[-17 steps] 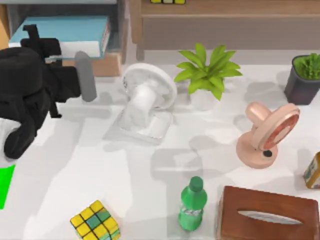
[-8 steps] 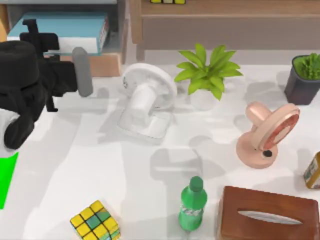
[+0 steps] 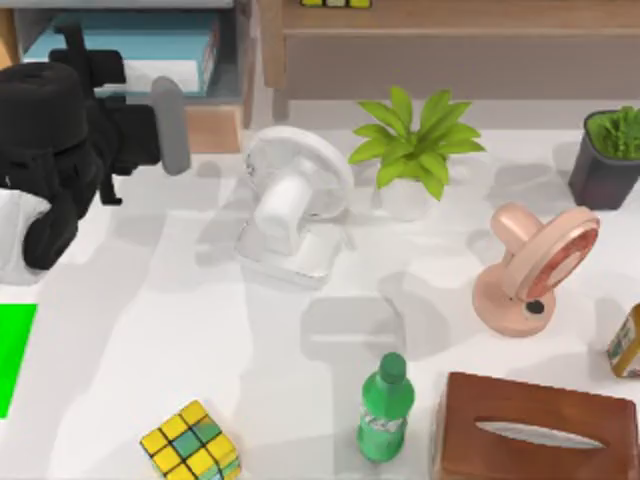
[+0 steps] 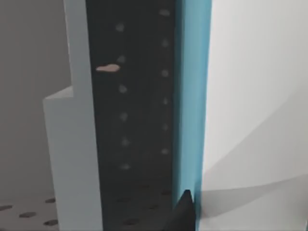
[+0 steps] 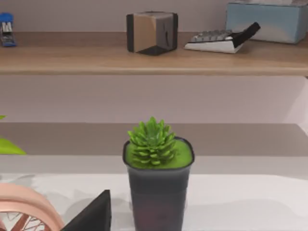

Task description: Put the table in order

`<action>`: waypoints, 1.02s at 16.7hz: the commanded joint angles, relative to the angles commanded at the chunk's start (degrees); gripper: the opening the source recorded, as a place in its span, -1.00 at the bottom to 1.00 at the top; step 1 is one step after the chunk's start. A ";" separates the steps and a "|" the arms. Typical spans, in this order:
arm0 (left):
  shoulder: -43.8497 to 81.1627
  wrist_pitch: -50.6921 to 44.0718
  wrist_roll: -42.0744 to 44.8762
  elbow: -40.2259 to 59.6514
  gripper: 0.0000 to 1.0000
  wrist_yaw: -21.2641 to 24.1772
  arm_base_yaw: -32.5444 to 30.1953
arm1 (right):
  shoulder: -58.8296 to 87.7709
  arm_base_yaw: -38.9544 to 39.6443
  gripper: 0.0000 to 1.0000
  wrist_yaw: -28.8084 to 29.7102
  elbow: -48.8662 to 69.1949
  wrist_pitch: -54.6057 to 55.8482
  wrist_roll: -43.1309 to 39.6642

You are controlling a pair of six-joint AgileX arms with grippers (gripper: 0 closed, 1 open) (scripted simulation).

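Top view: the white table (image 3: 200, 330) is spreading across most of the scene, running from the cabinet and shelf at the back down to the near edge. The left arm is reaching over the table's far-left corner, its gripper (image 3: 170, 125) pointing at the grey cabinet (image 3: 225, 110), where a blue book (image 3: 150, 50) is lying inside. How far its jaws are parted I cannot tell, nor whether they are holding anything. A white fan (image 3: 290, 200) is standing just right of the arm, with a leafy plant (image 3: 415, 145) beside it. A pink fan (image 3: 530, 265) is standing toward the right, and a dark pot (image 3: 605, 160) is sitting at the far right. Along the near edge a cube (image 3: 190, 440), a green bottle (image 3: 385, 410) and a brown tissue box (image 3: 535, 430) are resting apart from one another. A green patch (image 3: 15, 350) is showing at the left edge.

Left wrist view: the book's blue edge (image 4: 192, 96) is running beside a dark dotted panel (image 4: 134, 120), with a black fingertip (image 4: 180, 214) poking in close to the blue edge.

Right wrist view: the dark pot (image 5: 159, 187) with its succulent is standing on the table (image 5: 240, 207) before a wooden shelf (image 5: 144, 60). On the shelf a box-like cube (image 5: 151, 31) and a calculator (image 5: 216, 41) are sitting. A black fingertip (image 5: 94, 214) is showing beside the pink fan's rim (image 5: 29, 207); the right jaws' opening cannot be judged.
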 joint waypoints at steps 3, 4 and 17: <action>0.00 0.00 0.00 0.00 -0.85 0.00 0.00 | 0.00 0.00 1.00 0.00 0.00 0.00 0.00; 0.00 0.00 0.00 0.00 -0.70 0.00 0.00 | 0.00 0.00 1.00 0.00 0.00 0.00 0.00; 0.00 0.00 0.00 0.00 1.00 0.00 0.00 | 0.00 0.00 1.00 0.00 0.00 0.00 0.00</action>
